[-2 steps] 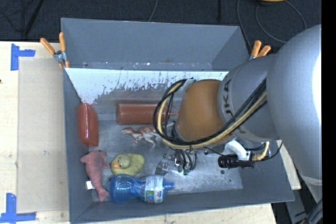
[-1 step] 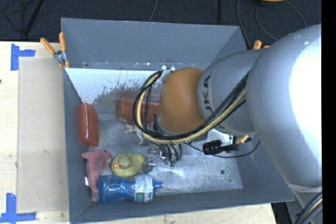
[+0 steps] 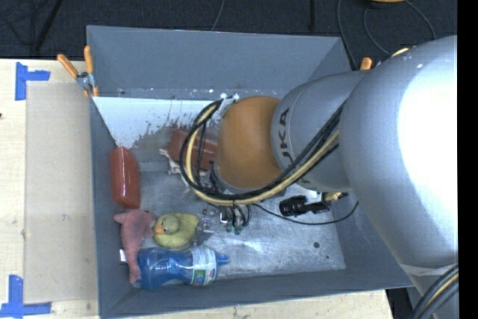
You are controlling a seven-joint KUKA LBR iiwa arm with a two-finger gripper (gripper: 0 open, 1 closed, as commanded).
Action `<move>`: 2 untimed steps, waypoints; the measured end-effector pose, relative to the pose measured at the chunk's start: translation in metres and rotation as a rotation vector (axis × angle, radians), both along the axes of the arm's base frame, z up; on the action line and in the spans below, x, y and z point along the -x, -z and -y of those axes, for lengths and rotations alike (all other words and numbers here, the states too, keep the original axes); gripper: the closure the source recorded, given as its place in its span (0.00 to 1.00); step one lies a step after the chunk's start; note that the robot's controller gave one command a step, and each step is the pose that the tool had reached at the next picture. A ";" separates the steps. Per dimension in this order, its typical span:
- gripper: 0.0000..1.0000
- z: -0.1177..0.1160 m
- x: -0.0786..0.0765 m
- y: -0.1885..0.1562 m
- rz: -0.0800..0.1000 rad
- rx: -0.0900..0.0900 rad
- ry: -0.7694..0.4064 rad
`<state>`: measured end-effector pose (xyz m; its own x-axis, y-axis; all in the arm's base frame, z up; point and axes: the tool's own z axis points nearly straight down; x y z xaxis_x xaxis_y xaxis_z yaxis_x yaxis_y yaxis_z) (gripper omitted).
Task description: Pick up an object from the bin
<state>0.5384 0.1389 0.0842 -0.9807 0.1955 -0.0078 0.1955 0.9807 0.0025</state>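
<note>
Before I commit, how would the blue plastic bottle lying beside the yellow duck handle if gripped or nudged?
The blue plastic bottle lies on its side, so it would probably roll if nudged. Its smooth, rounded wall looks slippery to grip.

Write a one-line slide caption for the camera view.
The arm's tool reaches into the grey bin, just right of a yellow rubber duck, a blue bottle lying nearby.

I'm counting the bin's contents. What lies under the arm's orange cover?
A reddish-brown thing pokes out at the left edge of the orange cover. The rest of it, and whatever else lies beneath, is hidden.
</note>
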 end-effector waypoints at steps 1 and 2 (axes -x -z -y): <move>0.00 0.007 0.016 -0.001 0.018 0.000 -0.145; 0.00 -0.002 0.016 -0.013 0.014 0.004 -0.366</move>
